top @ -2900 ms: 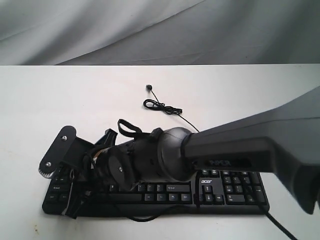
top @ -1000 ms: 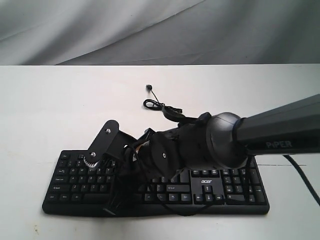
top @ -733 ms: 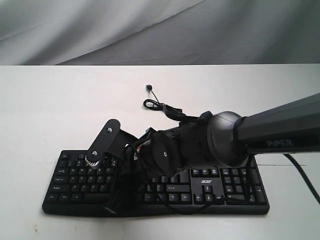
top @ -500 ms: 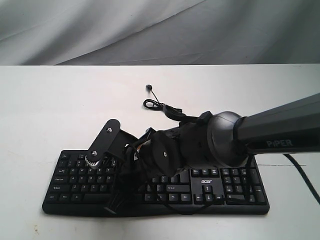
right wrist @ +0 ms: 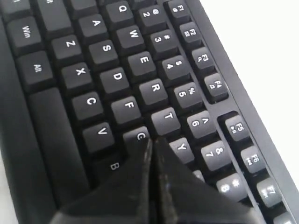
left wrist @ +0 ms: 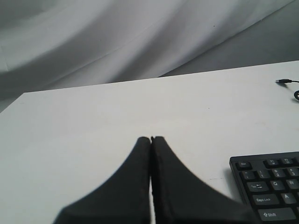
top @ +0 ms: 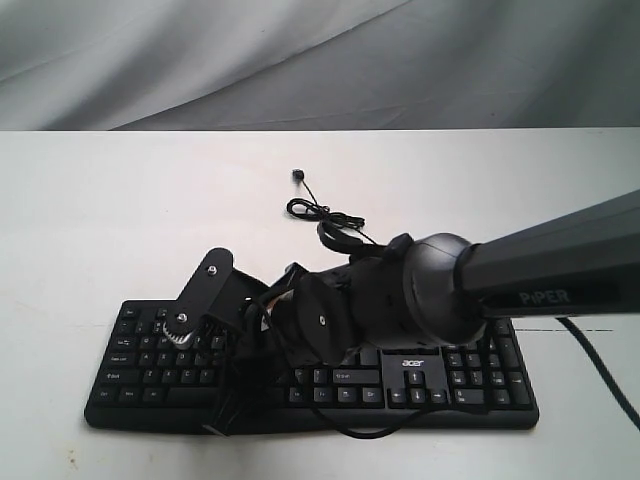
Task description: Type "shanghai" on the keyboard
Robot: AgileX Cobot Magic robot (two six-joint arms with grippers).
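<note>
Far left: we are seeing the left hand [left wrist: 151, 140] only through its own camera. Its two fingers are pressing flat against each other with nothing between them. It is hanging over bare white desk [left wrist: 70, 116], near the Esc corner of the keyboard [left wrist: 271, 184] but apart from it.

In the exterior view the keyboard is lying along the near edge of the desk, long side running across. The letter keys are at the left end and the number pad [top: 478, 375] at the right.

Over the letter keys the right hand [right wrist: 153, 142] is pointing down, fingers closed tight on each other and gripping nothing. Its tip is sitting just beside the G key [right wrist: 137, 136], between that and the Y key [right wrist: 181, 148], with the T key [right wrist: 167, 119] close by. The key under the tip is hiding from us, and we are not able to tell whether it is being pressed.

Middle: the bulky wrist [top: 430, 295] is covering the keyboard's centre. Behind it a thin black cable [top: 322, 212] is lying in a loose coil on the desk, with its plug [top: 297, 177] further back.

Right: the arm [top: 570, 255] is reaching in from the right edge. The acer logo [top: 413, 364] is showing just under the wrist. Grey cloth [top: 300, 60] is hanging behind the desk.
</note>
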